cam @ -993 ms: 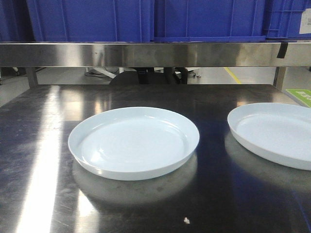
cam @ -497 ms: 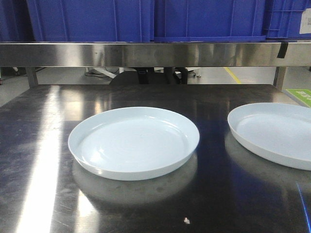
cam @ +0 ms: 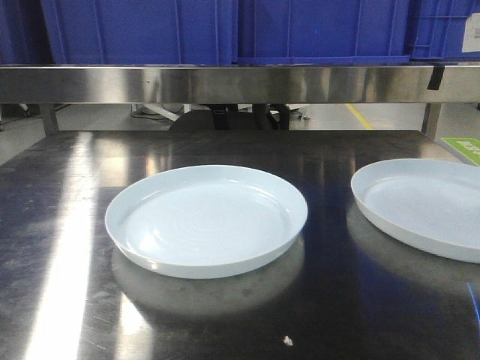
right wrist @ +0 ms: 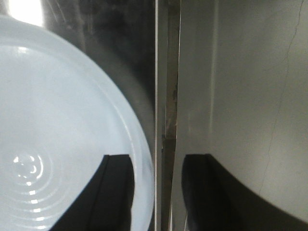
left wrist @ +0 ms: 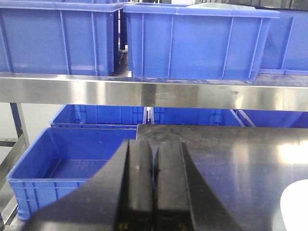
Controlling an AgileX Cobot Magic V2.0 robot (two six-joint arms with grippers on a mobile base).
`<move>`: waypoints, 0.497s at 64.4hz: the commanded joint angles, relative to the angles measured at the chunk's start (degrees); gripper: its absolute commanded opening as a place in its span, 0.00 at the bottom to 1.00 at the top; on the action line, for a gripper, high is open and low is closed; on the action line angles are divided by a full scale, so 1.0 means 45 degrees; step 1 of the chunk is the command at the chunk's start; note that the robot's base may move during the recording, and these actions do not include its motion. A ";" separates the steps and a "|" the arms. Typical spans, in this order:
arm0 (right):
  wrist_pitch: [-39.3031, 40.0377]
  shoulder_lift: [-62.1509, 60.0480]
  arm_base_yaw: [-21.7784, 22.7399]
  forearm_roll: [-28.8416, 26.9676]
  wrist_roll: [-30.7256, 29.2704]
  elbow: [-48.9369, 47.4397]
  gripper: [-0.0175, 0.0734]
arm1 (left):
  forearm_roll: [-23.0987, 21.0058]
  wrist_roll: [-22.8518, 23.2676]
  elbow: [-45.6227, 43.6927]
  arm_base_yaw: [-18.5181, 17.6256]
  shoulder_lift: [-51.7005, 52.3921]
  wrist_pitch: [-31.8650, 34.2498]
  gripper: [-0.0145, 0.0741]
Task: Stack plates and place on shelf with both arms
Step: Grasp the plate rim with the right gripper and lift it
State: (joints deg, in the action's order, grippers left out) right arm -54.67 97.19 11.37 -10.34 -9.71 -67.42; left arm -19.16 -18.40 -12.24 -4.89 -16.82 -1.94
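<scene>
We see left plate (cam: 206,220) and right plate (cam: 424,206) apart on tabletop (cam: 337,300), below shelf (cam: 225,82) rail carrying blue crates (cam: 142,30). Left gripper (left wrist: 154,149) pinched together, empty. Right gripper (right wrist: 156,161) spread wide over right plate's rim. Crate label (cam: 472,34) unreadable.

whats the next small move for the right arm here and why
Probably lower the right gripper and close it on the rim of the right plate: its open jaws straddle that rim near the table edge, and the left plate lies apart, not yet stacked.

I can read no text anywhere; the white label (cam: 472,30) on a blue crate (cam: 442,30) and the green sign (cam: 462,147) are too blurred
</scene>
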 commanded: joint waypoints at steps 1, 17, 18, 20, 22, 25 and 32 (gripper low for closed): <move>0.0310 -0.0509 0.0077 -0.0087 -0.0178 -0.0235 0.60 | -0.0022 0.0049 -0.0478 -0.0001 -0.0078 0.0986 0.25; 0.0227 -0.0116 0.0005 -0.0390 -0.0178 -0.0235 0.60 | -0.0022 0.0049 -0.0478 -0.0001 -0.0078 0.0986 0.25; 0.0207 -0.0095 -0.0007 -0.0403 -0.0178 -0.0235 0.60 | -0.0022 0.0049 -0.0478 -0.0001 -0.0078 0.0986 0.25; 0.0177 -0.0048 -0.0007 -0.0419 -0.0178 -0.0235 0.60 | -0.0022 0.0049 -0.0478 -0.0001 -0.0078 0.0986 0.25; 0.0140 -0.0018 -0.0007 -0.0419 -0.0178 -0.0235 0.60 | -0.0022 0.0049 -0.0478 -0.0001 -0.0078 0.0986 0.25; 0.0085 0.0014 -0.0007 -0.0419 -0.0178 -0.0235 0.60 | -0.0022 0.0049 -0.0478 -0.0001 -0.0078 0.0986 0.25; 0.0030 0.0092 -0.0007 -0.0419 -0.0178 -0.0235 0.60 | -0.0022 0.0049 -0.0478 -0.0001 -0.0078 0.0986 0.25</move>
State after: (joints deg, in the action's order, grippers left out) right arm -54.34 99.64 11.37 -11.25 -9.71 -67.17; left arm -19.16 -18.40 -12.24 -4.89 -16.82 -1.94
